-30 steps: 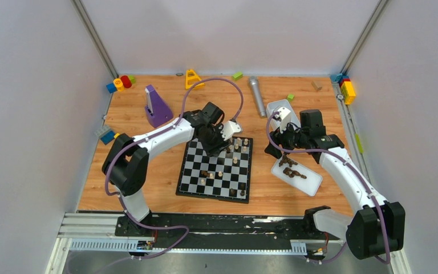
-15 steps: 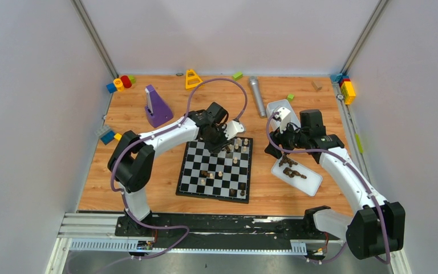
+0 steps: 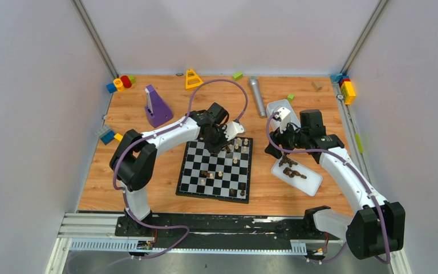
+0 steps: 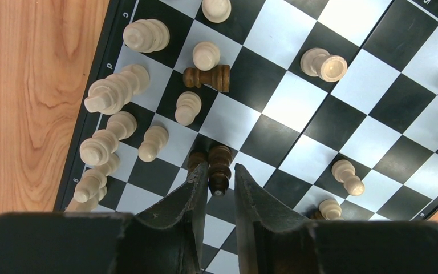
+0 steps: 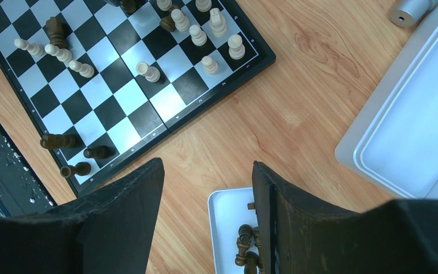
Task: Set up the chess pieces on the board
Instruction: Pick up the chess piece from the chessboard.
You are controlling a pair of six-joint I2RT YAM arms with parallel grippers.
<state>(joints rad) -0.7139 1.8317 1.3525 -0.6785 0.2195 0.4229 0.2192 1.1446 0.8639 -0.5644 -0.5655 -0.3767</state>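
At the far edge of the board [image 3: 197,177], my left jaws stand narrow around a dark piece [image 4: 219,166]; whether they grip it I cannot tell. My right jaws hang wide, empty, above the surface [image 5: 251,125] beside the tray [image 5: 221,220].

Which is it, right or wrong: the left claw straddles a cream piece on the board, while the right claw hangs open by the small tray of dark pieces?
Wrong on colour: the left wrist view shows the left claw straddling a dark brown piece on the board, not a cream one. The rest holds.
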